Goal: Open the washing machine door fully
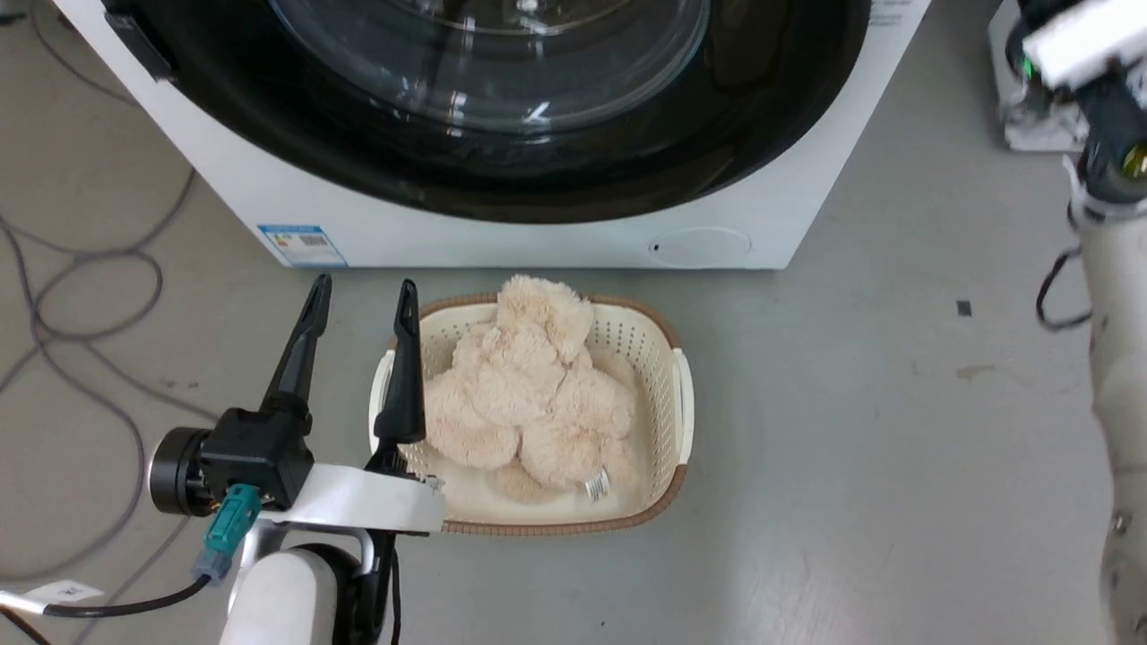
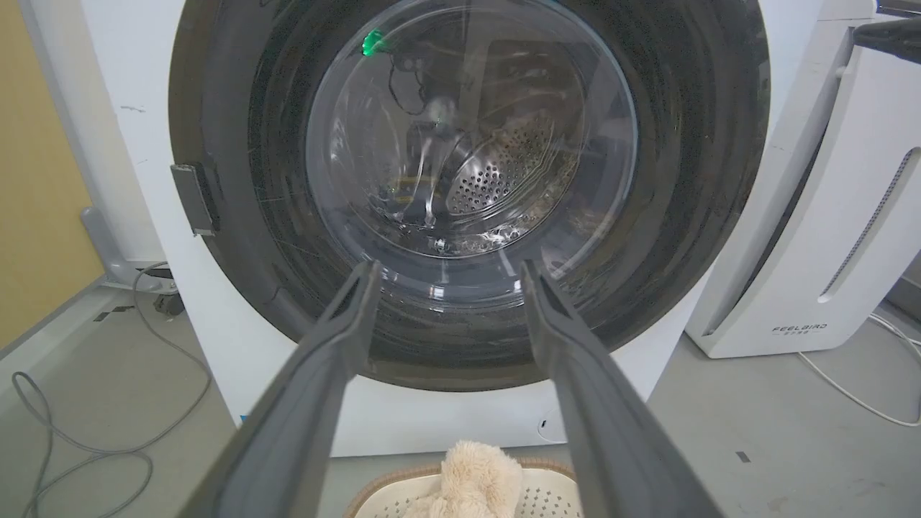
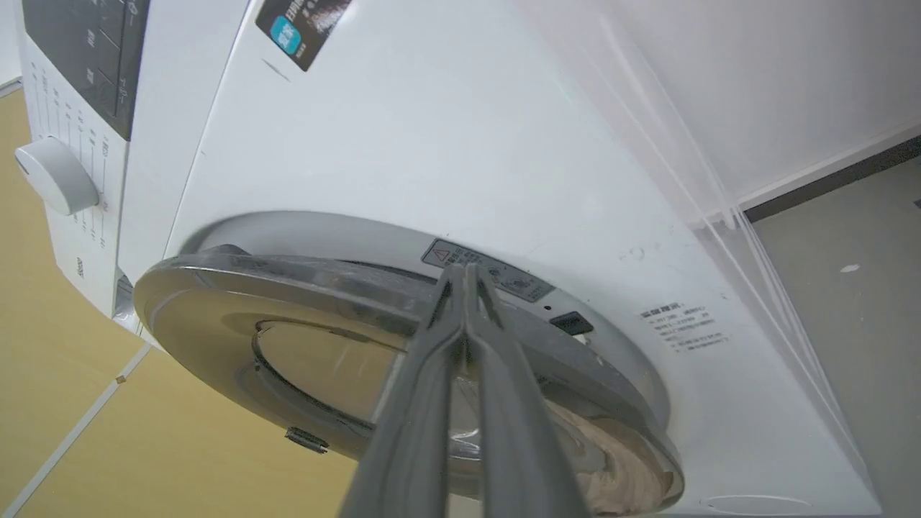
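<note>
Washing machine (image 1: 556, 242) on floor (image 1: 851, 448), washing machine door (image 1: 502, 152) on its front. Basket (image 1: 683, 394) on floor right before machine, plush toy (image 1: 529, 394) inside it. Left gripper (image 1: 365, 285) just left of basket, fingers pointing at machine, inner finger over basket's left rim. Cables (image 1: 107, 257) on floor, left of machine. Second appliance (image 2: 827, 252) beside machine, on its right. Right gripper (image 3: 460, 272) up at door's edge; touching or not, cannot tell.

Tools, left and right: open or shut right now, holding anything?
Left tool: open, holding nothing.
Right tool: shut, tips at the washing machine door rim, nothing seen between them.
</note>
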Motion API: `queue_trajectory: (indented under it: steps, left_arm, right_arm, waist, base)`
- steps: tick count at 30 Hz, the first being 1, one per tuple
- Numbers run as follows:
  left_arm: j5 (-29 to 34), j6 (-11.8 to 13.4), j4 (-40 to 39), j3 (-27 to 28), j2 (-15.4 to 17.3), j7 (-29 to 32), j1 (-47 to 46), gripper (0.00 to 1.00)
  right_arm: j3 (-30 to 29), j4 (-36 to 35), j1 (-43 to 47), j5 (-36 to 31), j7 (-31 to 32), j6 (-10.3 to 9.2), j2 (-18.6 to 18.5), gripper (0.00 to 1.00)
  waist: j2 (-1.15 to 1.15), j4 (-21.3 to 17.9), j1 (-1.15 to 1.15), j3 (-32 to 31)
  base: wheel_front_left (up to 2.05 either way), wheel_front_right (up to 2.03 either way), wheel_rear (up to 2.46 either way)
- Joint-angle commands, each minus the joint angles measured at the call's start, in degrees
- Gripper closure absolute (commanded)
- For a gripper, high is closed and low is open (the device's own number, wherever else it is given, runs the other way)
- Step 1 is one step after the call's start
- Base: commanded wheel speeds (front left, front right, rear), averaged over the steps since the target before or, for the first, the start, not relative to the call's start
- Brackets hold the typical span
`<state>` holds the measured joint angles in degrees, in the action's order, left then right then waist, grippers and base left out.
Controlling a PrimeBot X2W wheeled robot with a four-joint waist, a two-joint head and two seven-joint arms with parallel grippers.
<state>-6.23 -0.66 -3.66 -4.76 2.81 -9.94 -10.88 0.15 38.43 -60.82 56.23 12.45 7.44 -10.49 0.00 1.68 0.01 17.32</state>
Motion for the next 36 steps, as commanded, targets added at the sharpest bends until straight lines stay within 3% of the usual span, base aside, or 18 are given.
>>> queue_trajectory:
  steps: [1,20,36]
  left_arm:
    - [-0.4,0.2,-0.7,-0.3,0.1,-0.7,-1.3,0.00]
    - [-2.3,0.6,-2.3,-1.3,0.1,-2.9,-4.8,0.00]
    - [-4.0,1.4,-2.9,-3.0,0.1,-4.8,-7.0,0.00]
  right_arm:
    - [1.4,2.6,-4.4,1.1,1.6,0.04,-0.9,1.00]
    - [13.0,15.8,-25.4,2.3,16.7,0.04,-1.6,1.00]
    - [18.9,23.3,-35.6,9.5,32.3,0.04,-1.9,1.00]
  waist:
    - [0.00,0.4,-0.01,1.2]
    - [0.00,1.4,-0.01,8.2]
    - [0.00,1.9,-0.01,11.3]
  base:
    - [0.00,0.00,0.00]
    - [0.00,0.00,0.00]
    - [0.00,0.00,0.00]
